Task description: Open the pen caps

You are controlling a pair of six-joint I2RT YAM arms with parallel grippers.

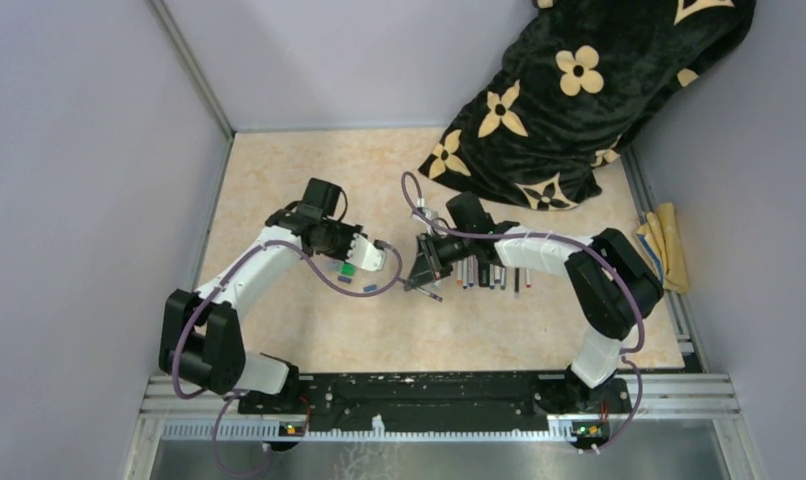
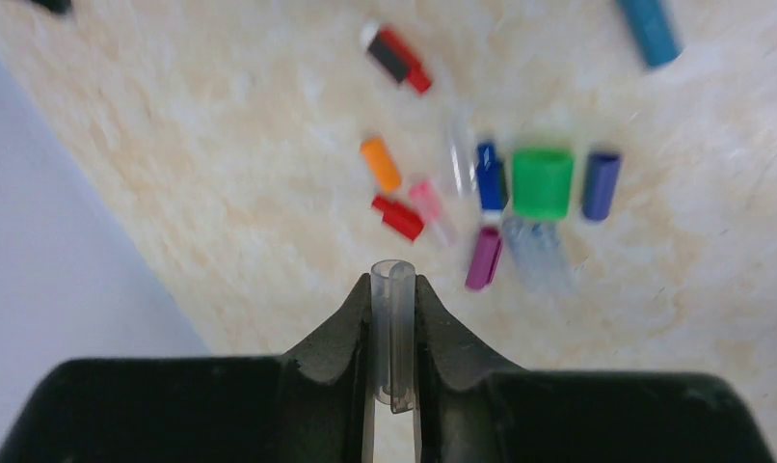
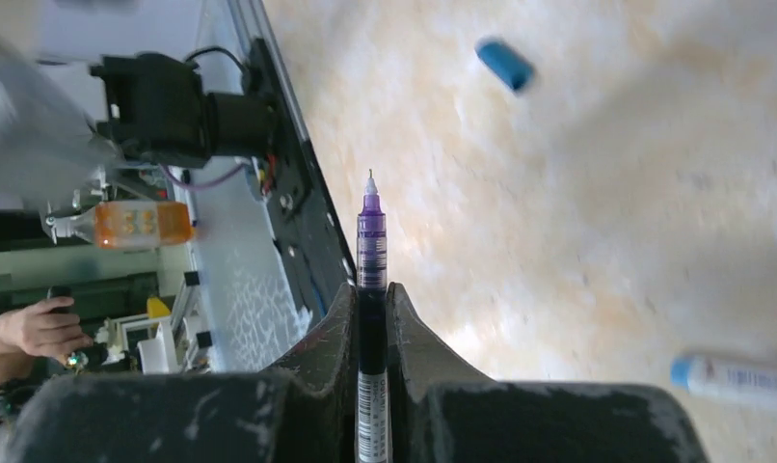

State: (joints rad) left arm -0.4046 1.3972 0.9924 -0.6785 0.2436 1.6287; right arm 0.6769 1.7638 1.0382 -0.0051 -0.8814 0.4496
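My left claw (image 2: 393, 289) is clenched on a clear cap (image 2: 394, 333) that pokes out past the fingertips. My right claw (image 3: 370, 301) grasps a purple pen (image 3: 370, 241), its tip bare. Loose caps (image 2: 542, 183) in orange, red, green, blue and purple lie scattered on the table (image 2: 221, 174). Other pens (image 1: 489, 274) lie in a row beside the right claw.

Top external: high behind arm bases (image 1: 269, 380), down onto table (image 1: 279, 180). Wrists: close, tableward; left shares green cap (image 2: 542, 181).
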